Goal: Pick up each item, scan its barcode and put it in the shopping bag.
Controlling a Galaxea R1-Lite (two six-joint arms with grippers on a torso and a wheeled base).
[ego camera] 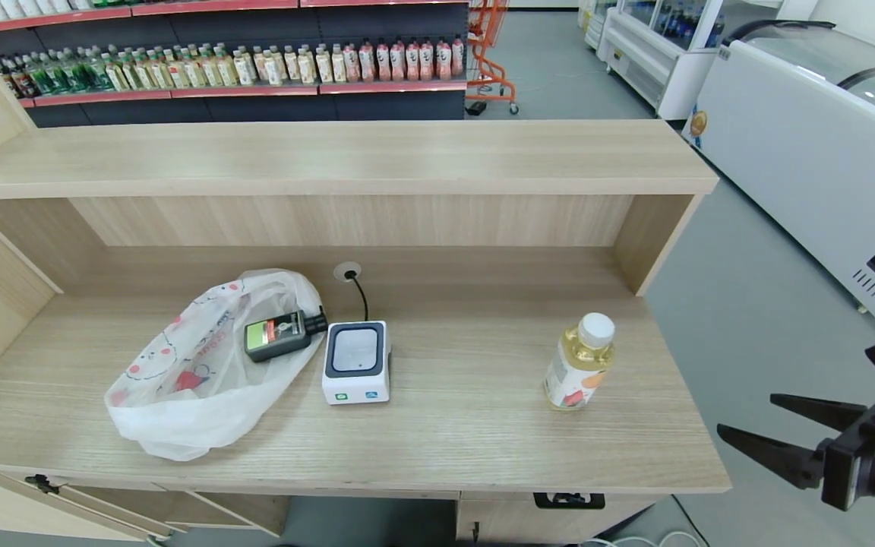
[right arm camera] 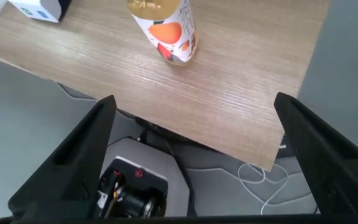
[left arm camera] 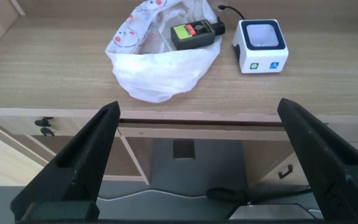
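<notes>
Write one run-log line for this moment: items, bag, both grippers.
dark bottle: lying at shopping bag mouth | yellow bottle: upright, right of scanner | left gripper: open, empty | right gripper: open, empty

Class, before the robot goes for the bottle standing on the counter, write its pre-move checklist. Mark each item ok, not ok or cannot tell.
1. Right tool open and empty: ok.
2. Bottle upright, nothing crowding it: ok.
3. Barcode side of the bottle located: cannot tell; no barcode is visible on the label.
4. Scanner window uncovered: ok.
5. Shopping bag mouth free for the next item: cannot tell; a dark flask lies in the opening.
6. Left tool open, empty and clear of the bag: ok.
</notes>
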